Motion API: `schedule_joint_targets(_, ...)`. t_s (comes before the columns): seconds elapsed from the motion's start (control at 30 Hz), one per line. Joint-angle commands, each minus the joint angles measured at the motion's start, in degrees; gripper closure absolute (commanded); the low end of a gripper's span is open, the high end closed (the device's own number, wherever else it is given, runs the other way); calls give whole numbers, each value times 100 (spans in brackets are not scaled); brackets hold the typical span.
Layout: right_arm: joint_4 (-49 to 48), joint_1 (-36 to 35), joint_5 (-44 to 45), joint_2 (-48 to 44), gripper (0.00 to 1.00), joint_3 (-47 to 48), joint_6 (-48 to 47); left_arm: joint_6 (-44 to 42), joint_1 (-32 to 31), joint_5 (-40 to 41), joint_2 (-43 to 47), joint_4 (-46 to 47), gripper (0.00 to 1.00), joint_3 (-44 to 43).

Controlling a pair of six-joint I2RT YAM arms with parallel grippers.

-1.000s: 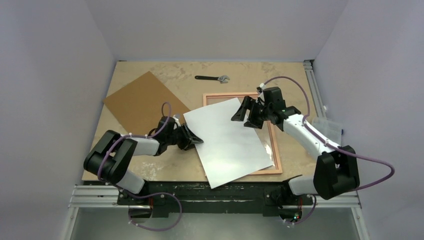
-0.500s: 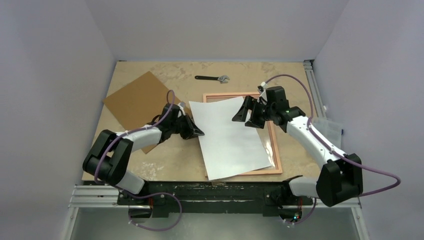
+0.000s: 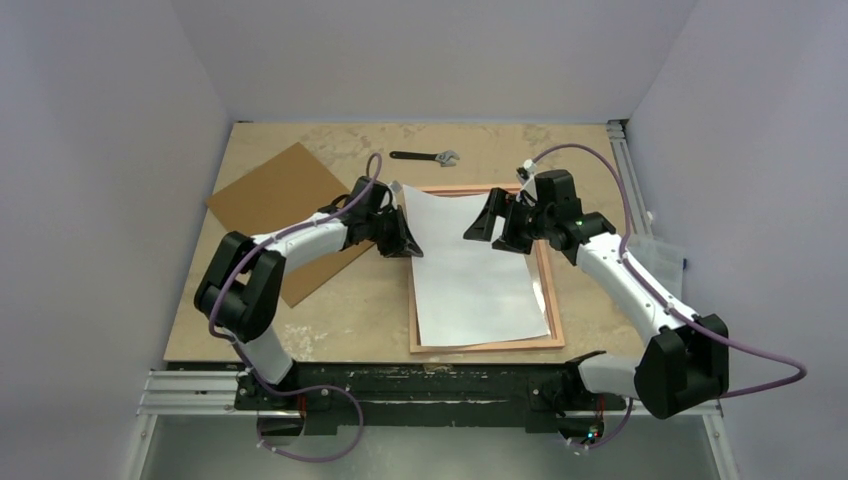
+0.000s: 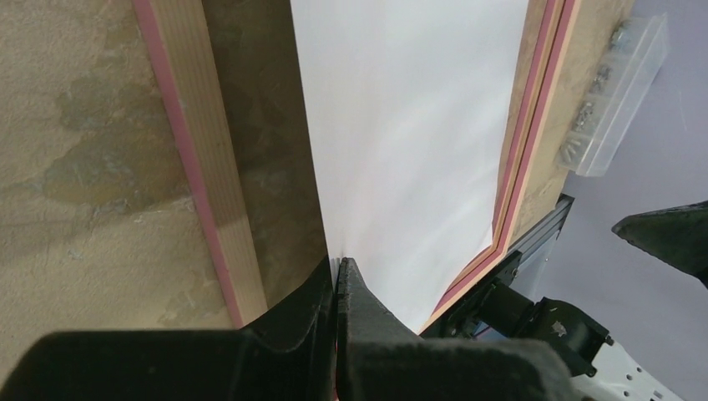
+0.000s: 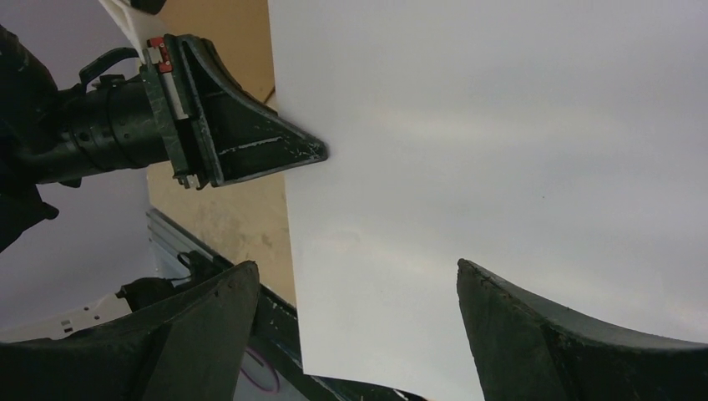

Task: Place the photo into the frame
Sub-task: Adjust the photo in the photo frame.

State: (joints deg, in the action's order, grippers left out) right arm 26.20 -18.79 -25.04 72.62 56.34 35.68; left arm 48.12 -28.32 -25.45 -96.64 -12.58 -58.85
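On the worktop, the photo is lying white side up over the frame, nearly lined up. It looks like it is not sitting flat inside yet. The left gripper is pinching its left edge. The right gripper is hovering above, wide apart, holding nothing.

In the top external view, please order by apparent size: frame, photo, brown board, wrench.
Largest: the frame, slightly bigger than the photo.
Next: the photo and the brown board look alike; the left arm hides part of the board, so no ranking.
Smallest: the wrench.
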Motion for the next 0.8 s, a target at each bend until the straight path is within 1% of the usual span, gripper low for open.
schedule_joint_targets(0.0, -58, 29, 89, -280, 11, 246, -112, -273, -95, -186, -295, -306, 100, -515)
schedule_joint_targets(0.17, 51, 24, 178, -278, 10, 337, -159, -376, -185, -370, -705, -393, 100, -983)
schedule_joint_targets(0.27, 79, 41, 206, -267, 10, 347, -194, -566, -270, -341, -894, -634, 100, -1223)
schedule_joint_targets(0.57, 62, 69, 149, -143, 10, 403, -229, -637, -340, -327, -1173, -746, 100, -1559)
schedule_joint_targets(0.77, 55, 73, 140, -104, 10, 411, -229, -800, -376, -496, -1364, -761, 100, -1833)
